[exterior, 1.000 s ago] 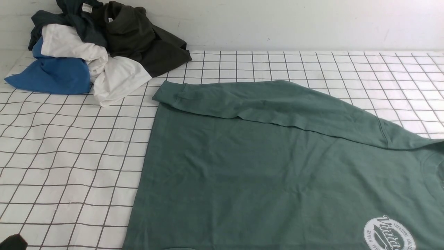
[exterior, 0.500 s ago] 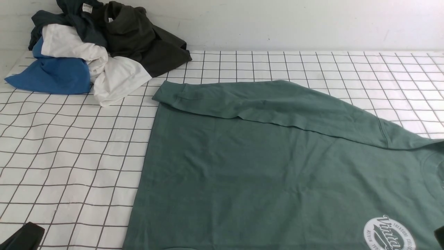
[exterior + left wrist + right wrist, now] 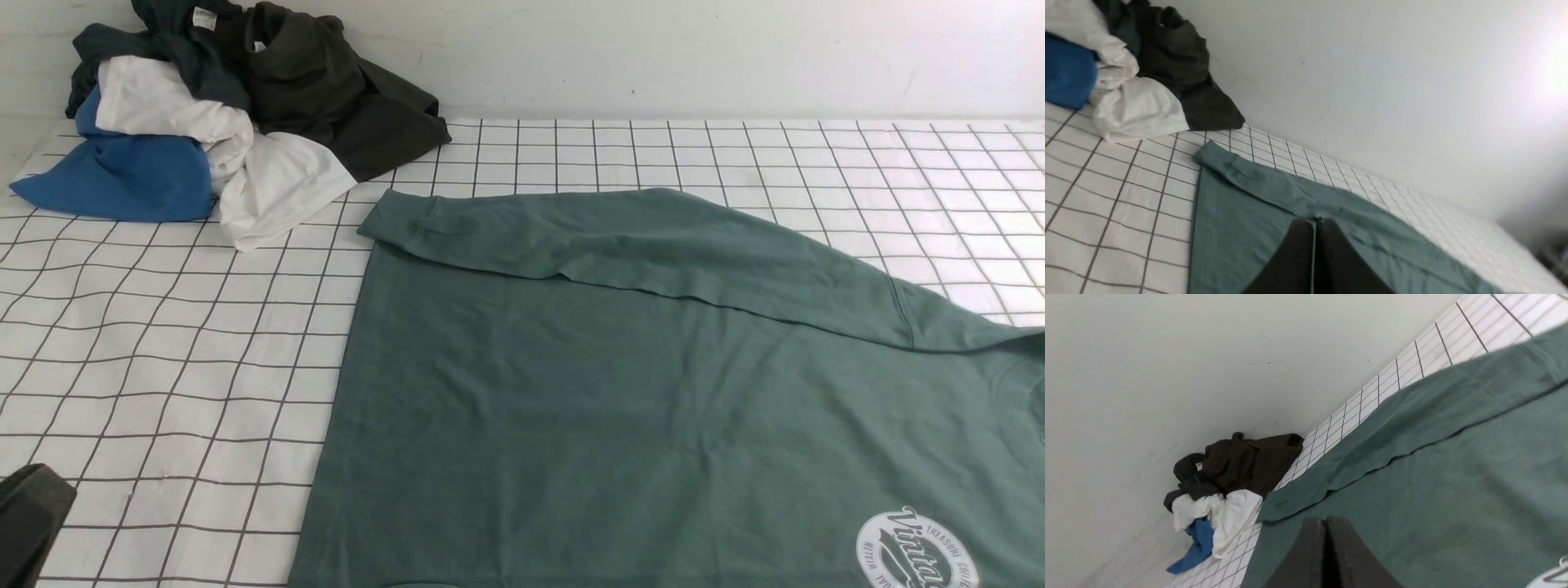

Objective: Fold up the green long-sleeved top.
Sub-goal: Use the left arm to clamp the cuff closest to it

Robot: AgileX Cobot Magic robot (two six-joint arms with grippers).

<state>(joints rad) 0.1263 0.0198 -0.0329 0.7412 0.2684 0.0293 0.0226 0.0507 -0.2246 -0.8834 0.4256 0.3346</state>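
Where the left gripper (image 3: 1314, 223) sits: high above the near left corner of the white grid-checked tablecloth (image 3: 163, 367), left of the garment and clear of it. Its 2 dark fingers are pressed together on nothing.
Right gripper (image 3: 1326, 520): outside the front view. Its own camera shows both fingers closed tight and empty, with green fabric just ahead of them.
Task garment: the large sage-green cotton long-sleeved top (image 3: 653, 392) lies flat on the cloth, filling the near centre and right and running off the near and right edges of the front view.
Print: 1 round white "Vintage" logo (image 3: 914, 551), face up at the near right.
Sleeve: 1 long sleeve (image 3: 637, 241) lies folded across the far side of the body, its cuff (image 3: 396, 220) pointing left.
Far left corner: 4 crumpled pieces heaped together just beyond the cuff and apart from it.
Heap contents: a blue garment (image 3: 122, 175), a white garment (image 3: 269, 184), a dark olive-black garment (image 3: 343, 98) and a dark teal garment (image 3: 180, 49) with a white neck label.
Backdrop: plain white wall (image 3: 694, 57).
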